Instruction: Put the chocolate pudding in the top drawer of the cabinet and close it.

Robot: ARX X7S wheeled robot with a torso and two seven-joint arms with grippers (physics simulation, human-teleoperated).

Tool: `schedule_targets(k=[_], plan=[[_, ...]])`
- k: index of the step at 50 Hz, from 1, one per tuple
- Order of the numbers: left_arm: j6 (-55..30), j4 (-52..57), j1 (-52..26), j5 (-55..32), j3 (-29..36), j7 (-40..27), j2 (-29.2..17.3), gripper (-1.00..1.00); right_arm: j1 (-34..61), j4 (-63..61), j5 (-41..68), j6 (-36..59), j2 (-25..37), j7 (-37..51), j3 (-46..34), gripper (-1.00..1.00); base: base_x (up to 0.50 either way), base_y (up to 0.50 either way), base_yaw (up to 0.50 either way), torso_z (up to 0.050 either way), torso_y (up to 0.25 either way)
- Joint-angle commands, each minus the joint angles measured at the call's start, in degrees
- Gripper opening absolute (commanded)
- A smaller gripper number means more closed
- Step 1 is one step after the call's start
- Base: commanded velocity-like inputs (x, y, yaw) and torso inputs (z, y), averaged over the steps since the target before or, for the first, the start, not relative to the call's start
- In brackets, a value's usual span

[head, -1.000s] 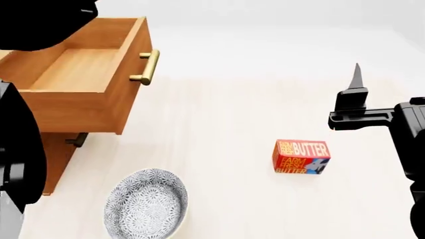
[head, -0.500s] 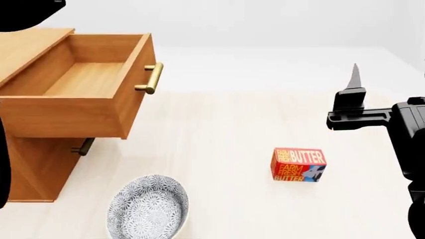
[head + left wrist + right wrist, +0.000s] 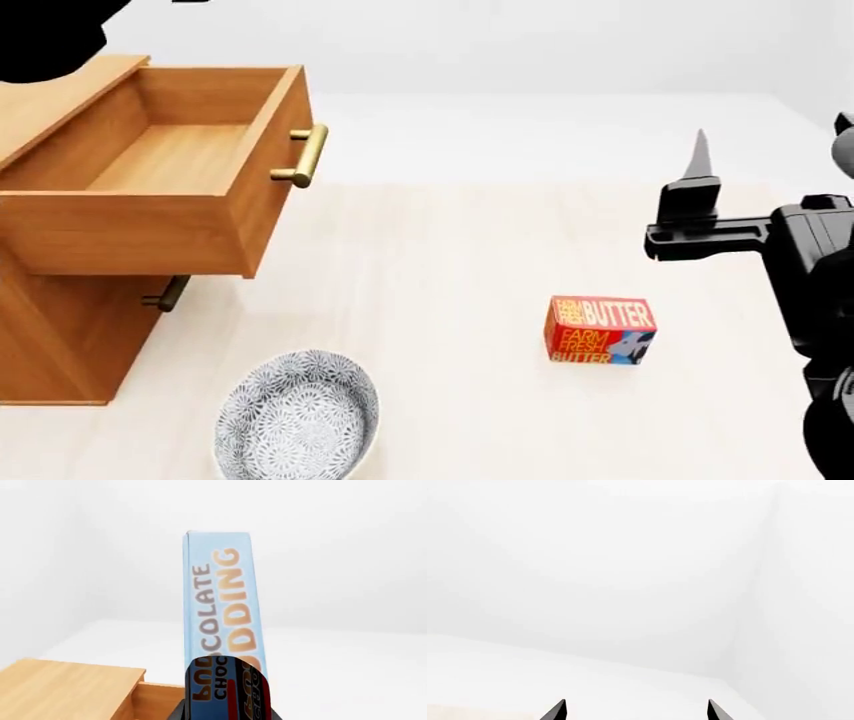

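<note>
In the left wrist view my left gripper (image 3: 227, 714) is shut on the chocolate pudding (image 3: 220, 605), a thin blue box standing up out of the jaws. The box is above the cabinet's top (image 3: 67, 690). In the head view the cabinet (image 3: 54, 340) stands at the left. Its top drawer (image 3: 174, 150) is pulled open and empty, its brass handle (image 3: 304, 155) facing right. Only a black part of my left arm (image 3: 47, 30) shows at the top left; the pudding is hidden there. My right gripper (image 3: 699, 150) points up at the right, open and empty, as its wrist view (image 3: 636, 711) also shows.
A red-orange Farm Fresh Butter box (image 3: 601, 330) lies on the pale table (image 3: 454, 250) right of centre. A patterned grey bowl (image 3: 296, 415) sits near the front, below the open drawer. The lower drawer's handle (image 3: 163, 294) shows under the top drawer.
The head view has shifted, so more of the cabinet's top and side shows. My left arm has drawn up into the top left corner. My right gripper has drifted slightly left.
</note>
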Motion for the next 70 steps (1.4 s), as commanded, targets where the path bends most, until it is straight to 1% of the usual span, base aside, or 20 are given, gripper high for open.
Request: schedule_targets(k=[1,9,26,36,56,70], plan=[[3.69,-4.87,0.58,4.76,2.78,2.42,-1.48,-1.00,-0.29,0.37,-0.89,-0.37,-0.31,-0.35,-0.67,1.00,0.00,0.00,0.00,0.000,0.000],[4.57,-7.00,1.54,6.56,4.83,3.88,-1.55,-1.00,-0.57,0.47,-1.46,-0.48,-0.30,-0.55,-1.16,1.00,0.00,0.00,0.00,0.000,0.000],[8.92,-15.00,3.25,11.08,8.38,6.22,0.44,-1.00,-2.11,0.95,-2.74,-1.74,0.01,-1.38,-1.05,1.00,0.00,0.00,0.00,0.000,0.000],[10.87,-17.83,4.36,13.12,10.12,7.05,1.12,-1.00,-2.68,1.15,-3.64,-2.24,-0.10,-1.87,-1.51,1.00,0.00,0.00,0.00,0.000,0.000],[15.16,-24.81,5.66,15.94,11.83,8.82,2.92,-1.00,-3.51,1.63,-4.90,-3.11,-0.11,-2.43,-2.01,1.00,0.00,0.00,0.00,0.000,0.000],[16.56,-26.95,7.16,16.40,11.87,9.19,2.85,-1.00,-3.56,1.89,-5.15,-3.40,-0.18,-2.48,-2.29,1.00,0.00,0.00,0.00,0.000,0.000]])
